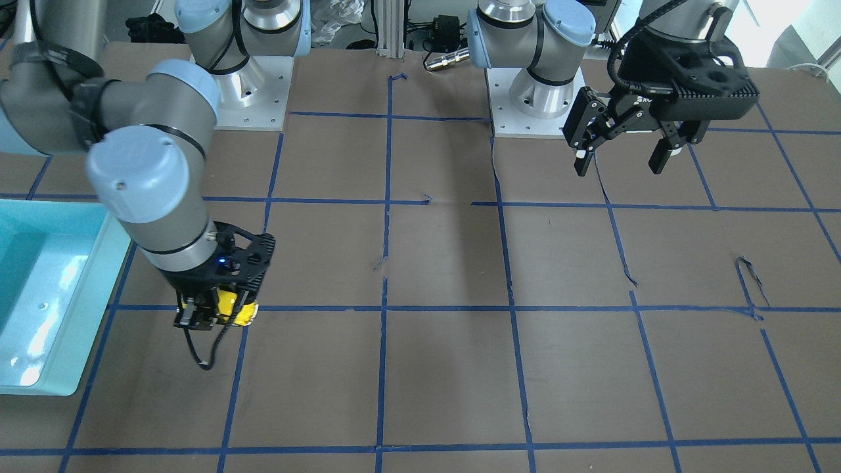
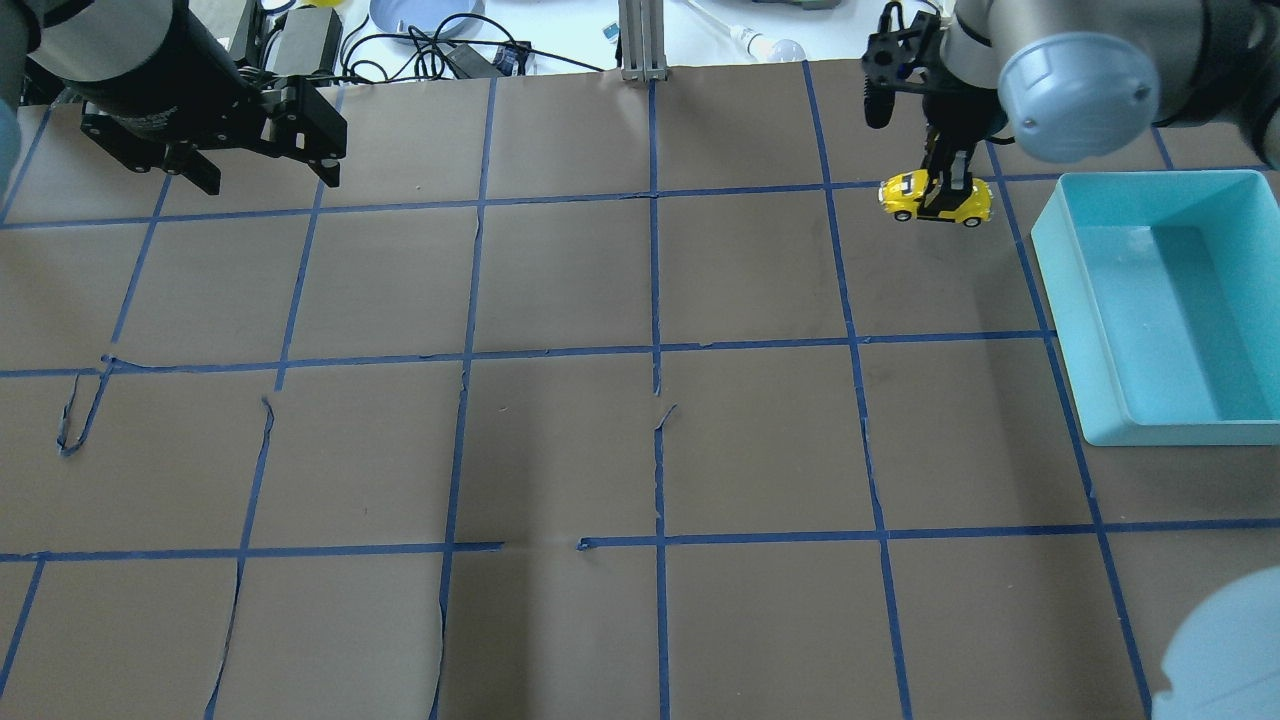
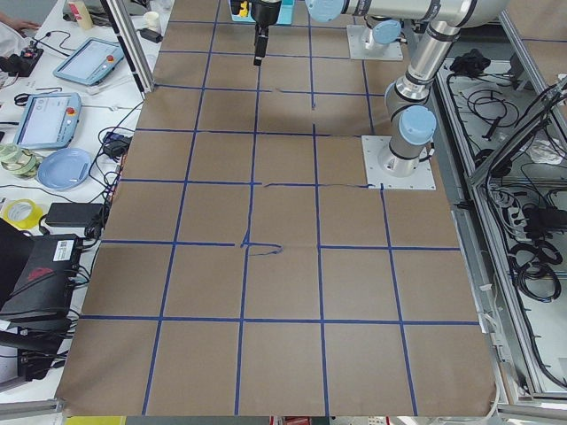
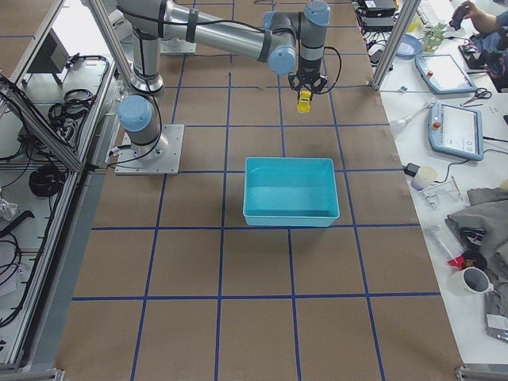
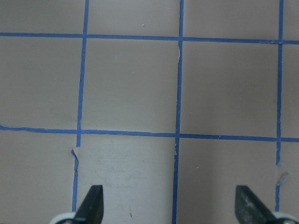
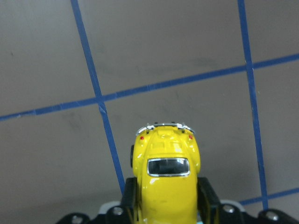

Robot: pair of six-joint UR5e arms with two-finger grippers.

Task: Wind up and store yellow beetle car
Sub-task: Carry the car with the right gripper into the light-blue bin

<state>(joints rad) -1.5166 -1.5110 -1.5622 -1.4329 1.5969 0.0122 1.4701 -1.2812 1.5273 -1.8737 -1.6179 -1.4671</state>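
The yellow beetle car [image 2: 936,199] is held in my right gripper [image 2: 942,190], whose fingers are shut on its sides. It shows in the front-facing view [image 1: 231,307], in the exterior right view [image 4: 304,101] and up close in the right wrist view [image 6: 166,179], above a blue tape crossing. The car hangs just left of the teal bin [image 2: 1160,300] in the overhead view. My left gripper [image 2: 262,150] is open and empty, held high at the far left; its fingertips [image 5: 91,203] show wide apart in the left wrist view.
The brown paper table [image 2: 640,450] carries a grid of blue tape. The teal bin also shows at the left edge of the front-facing view [image 1: 85,289]. The two arm bases [image 1: 253,98] stand at the robot's side. Cables and tablets lie beyond the far edge.
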